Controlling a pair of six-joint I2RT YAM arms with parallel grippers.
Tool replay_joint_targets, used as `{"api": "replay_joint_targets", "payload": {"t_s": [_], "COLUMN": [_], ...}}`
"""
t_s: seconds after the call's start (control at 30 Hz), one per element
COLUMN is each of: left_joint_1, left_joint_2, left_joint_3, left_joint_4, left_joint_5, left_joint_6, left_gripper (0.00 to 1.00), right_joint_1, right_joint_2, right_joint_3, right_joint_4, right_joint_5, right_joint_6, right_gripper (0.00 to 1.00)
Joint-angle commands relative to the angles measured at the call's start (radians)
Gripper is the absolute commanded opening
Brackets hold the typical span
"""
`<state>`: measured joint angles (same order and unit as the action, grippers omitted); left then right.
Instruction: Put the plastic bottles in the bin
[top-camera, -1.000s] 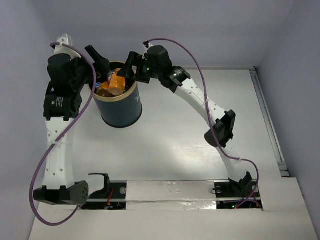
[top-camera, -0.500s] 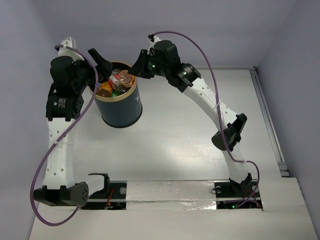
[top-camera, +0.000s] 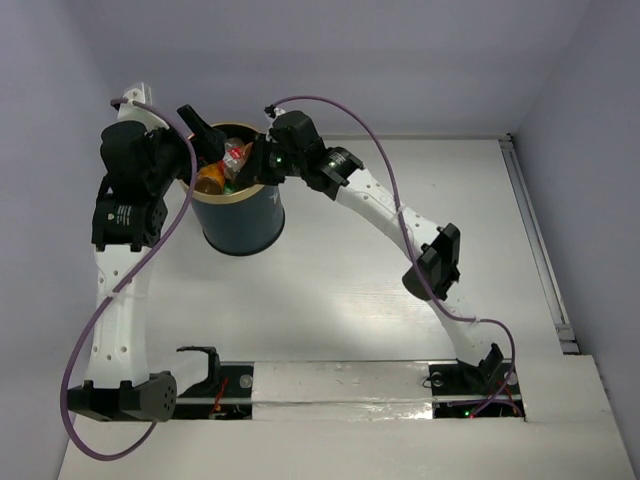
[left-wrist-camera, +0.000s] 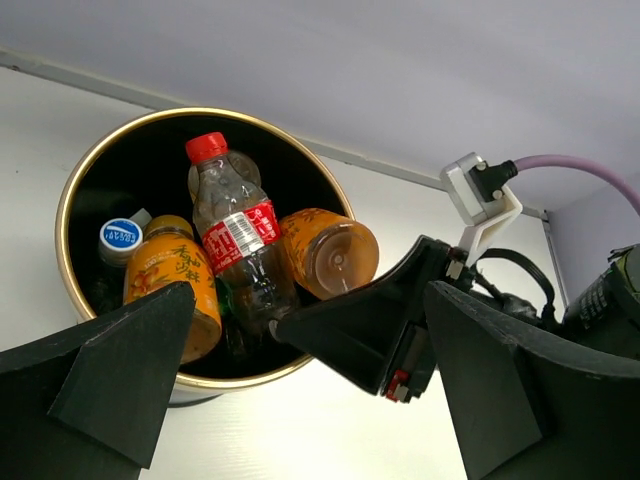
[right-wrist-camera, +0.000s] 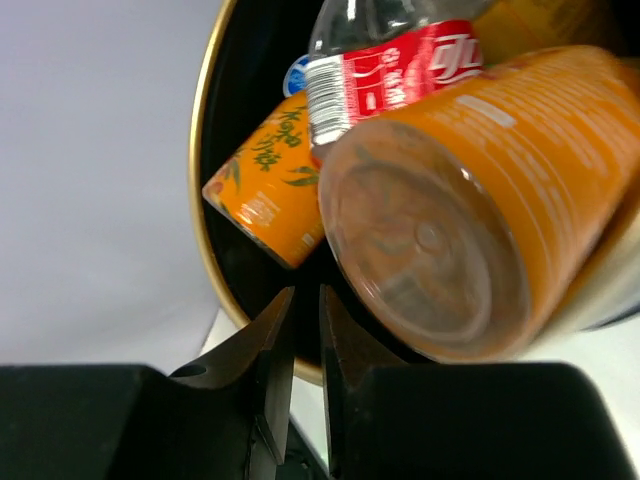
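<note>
The bin (top-camera: 245, 222), dark navy with a gold rim, stands at the table's back left and holds several plastic bottles. In the left wrist view a clear bottle (left-wrist-camera: 235, 235) with a red cap and label lies between an upright orange bottle (left-wrist-camera: 172, 282) and an orange bottle (left-wrist-camera: 328, 252) on its side; a blue cap (left-wrist-camera: 121, 235) shows at the left. My left gripper (left-wrist-camera: 305, 300) hangs open beside the bin's left rim (top-camera: 196, 130). My right gripper (right-wrist-camera: 306, 292) is shut on nothing at the bin's right rim (top-camera: 253, 165), just under the tipped orange bottle (right-wrist-camera: 440, 240).
The white table (top-camera: 340, 290) runs forward and right of the bin. A metal rail (top-camera: 535, 230) lines its right edge. Purple cables loop off both arms. Walls close in behind and to the left of the bin.
My right gripper has gone from open to shut. It drew back, then came down and left to the bin's right rim. The bottles in the bin have shifted. The left arm has barely moved.
</note>
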<state>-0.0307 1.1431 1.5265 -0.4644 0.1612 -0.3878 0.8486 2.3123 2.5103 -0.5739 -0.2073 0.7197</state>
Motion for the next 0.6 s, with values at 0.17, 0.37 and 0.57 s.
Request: {"api": "replay_joint_targets", "payload": {"t_s": [0.17, 0.37, 0.57], "left_joint_1": [0.005, 0.005, 0.005], "left_joint_2": [-0.066, -0.143, -0.183], "left_joint_3": [-0.023, -0.075, -0.003], "left_joint_4": [0.085, 0.211, 0.262], "left_joint_5": [0.047, 0.055, 0.072], "left_joint_6": [-0.063, -0.143, -0.229], "left_gripper": [0.99, 0.99, 0.99], "right_joint_1": [-0.006, -0.006, -0.006], "right_joint_2": [-0.191, -0.452, -0.917], "right_joint_3": [-0.024, -0.192, -0.749], "right_joint_4": [0.121, 0.19, 0.282], "right_joint_5": [-0.078, -0.072, 0.131], "right_joint_6": [-0.009, -0.101, -0.241], "right_gripper": [0.29, 0.75, 0.81]}}
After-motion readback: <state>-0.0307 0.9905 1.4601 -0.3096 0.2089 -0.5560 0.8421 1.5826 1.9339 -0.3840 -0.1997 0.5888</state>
